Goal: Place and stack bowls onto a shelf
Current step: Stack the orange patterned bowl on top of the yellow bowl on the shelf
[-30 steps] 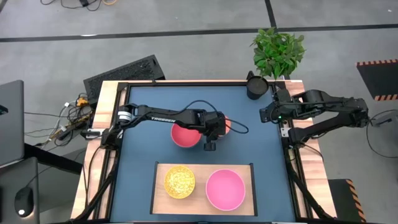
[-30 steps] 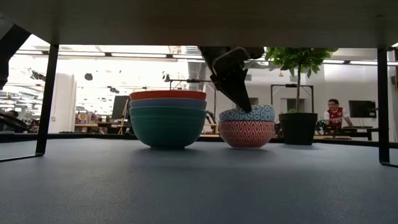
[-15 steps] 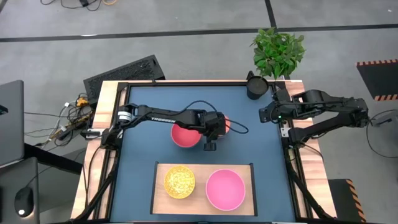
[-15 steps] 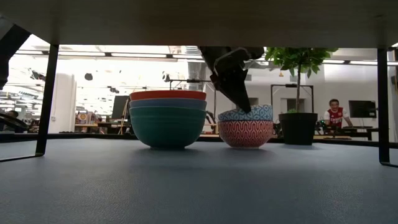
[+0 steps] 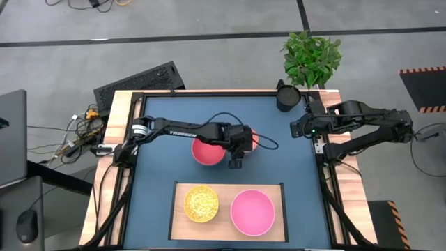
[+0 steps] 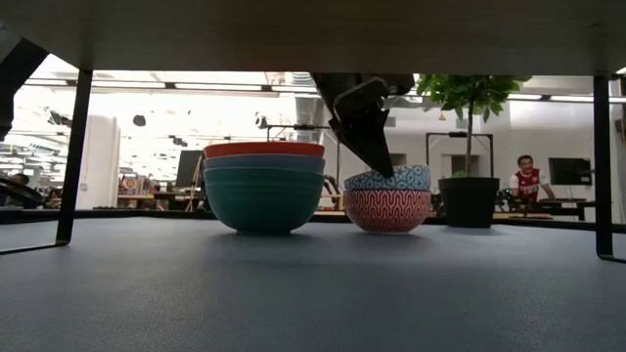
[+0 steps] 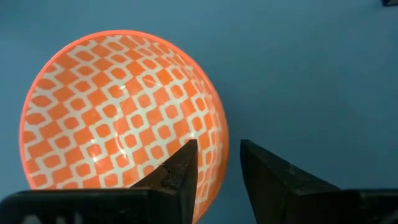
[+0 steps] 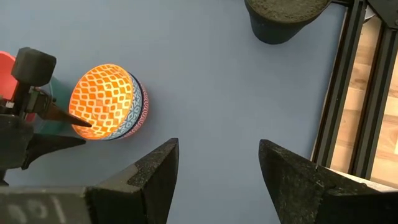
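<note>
The small stack (image 5: 254, 139) stands mid-table: its top bowl, orange lattice inside (image 7: 118, 118) and light blue outside (image 6: 396, 179), sits in a red-patterned bowl (image 6: 387, 210). My left gripper (image 7: 217, 171) is open above it, pointing down. One finger (image 7: 181, 171) is inside the top bowl's rim, the other (image 7: 264, 174) outside. Beside it stands a wide stack (image 6: 263, 186) of red, blue and green bowls. The wooden shelf (image 5: 226, 189) near the front edge carries a yellow patterned bowl (image 5: 201, 203) and a pink bowl (image 5: 252, 212). My right gripper (image 8: 217, 168) waits open at the table's right side. My left gripper comes at the orange-lattice bowl's rim (image 7: 219, 134) from above, slanting, with the rim between its open fingers. I cannot tell whether either finger touches the rim. The bowl rests nested in the red-patterned bowl below it.
A potted plant in a dark pot (image 5: 288, 97) stands at the far right corner of the table. Bare blue tabletop (image 5: 293, 167) lies between the small stack and the right edge. A person (image 6: 526, 178) shows far off in the room.
</note>
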You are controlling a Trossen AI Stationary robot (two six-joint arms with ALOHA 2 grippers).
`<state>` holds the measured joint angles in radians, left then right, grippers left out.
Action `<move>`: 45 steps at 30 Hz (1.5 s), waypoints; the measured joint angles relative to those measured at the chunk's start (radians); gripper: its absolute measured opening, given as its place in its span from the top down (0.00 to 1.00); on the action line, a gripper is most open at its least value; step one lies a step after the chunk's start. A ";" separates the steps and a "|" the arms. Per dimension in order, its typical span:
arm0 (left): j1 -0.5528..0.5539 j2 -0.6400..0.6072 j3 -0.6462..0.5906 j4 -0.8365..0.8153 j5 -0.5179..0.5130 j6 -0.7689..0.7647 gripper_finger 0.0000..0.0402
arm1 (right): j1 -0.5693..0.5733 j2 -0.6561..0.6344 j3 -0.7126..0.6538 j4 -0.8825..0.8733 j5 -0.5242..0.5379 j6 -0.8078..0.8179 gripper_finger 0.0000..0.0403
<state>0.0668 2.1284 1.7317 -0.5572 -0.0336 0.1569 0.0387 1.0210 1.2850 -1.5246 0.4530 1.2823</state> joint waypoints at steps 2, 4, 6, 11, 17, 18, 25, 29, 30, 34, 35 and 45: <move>0.003 0.000 0.000 0.004 -0.011 0.000 0.74 | 0.000 0.000 0.000 0.000 0.000 0.000 0.38; 0.007 0.000 0.000 0.005 -0.008 0.005 0.76 | 0.000 0.000 0.000 0.000 0.000 0.000 0.38; 0.013 0.000 0.000 0.005 0.011 0.005 0.77 | 0.000 0.000 0.000 0.000 0.000 0.000 0.38; 0.017 0.001 0.000 0.011 0.021 0.005 0.81 | 0.000 0.000 0.000 0.000 0.000 0.000 0.38; 0.013 0.037 -0.004 0.004 0.027 -0.012 0.84 | 0.000 0.000 0.000 0.000 -0.003 0.000 0.38; 0.011 0.047 -0.004 0.008 0.024 -0.016 0.84 | 0.000 0.000 0.000 0.000 -0.005 0.000 0.38; 0.003 0.051 0.000 0.004 -0.001 -0.011 0.84 | 0.000 0.000 0.000 0.001 -0.010 0.001 0.38; 0.009 0.050 0.028 -0.024 -0.015 -0.011 0.85 | 0.000 0.000 0.000 0.001 -0.010 0.001 0.38; 0.011 0.048 0.036 -0.024 -0.015 -0.011 0.86 | 0.000 0.000 0.000 0.001 -0.010 0.001 0.38; 0.014 0.046 0.064 -0.037 -0.010 -0.009 0.90 | 0.000 0.000 0.000 0.001 -0.010 0.001 0.38; 0.014 0.046 0.068 -0.038 -0.007 -0.007 0.92 | 0.000 0.000 0.000 0.001 -0.010 0.001 0.38; 0.016 0.046 0.071 -0.051 0.034 -0.003 0.96 | 0.000 0.000 0.000 0.000 -0.009 0.000 0.38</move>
<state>0.0825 2.1742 1.8029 -0.6079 0.0007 0.1539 0.0391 1.0206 1.2846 -1.5242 0.4438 1.2820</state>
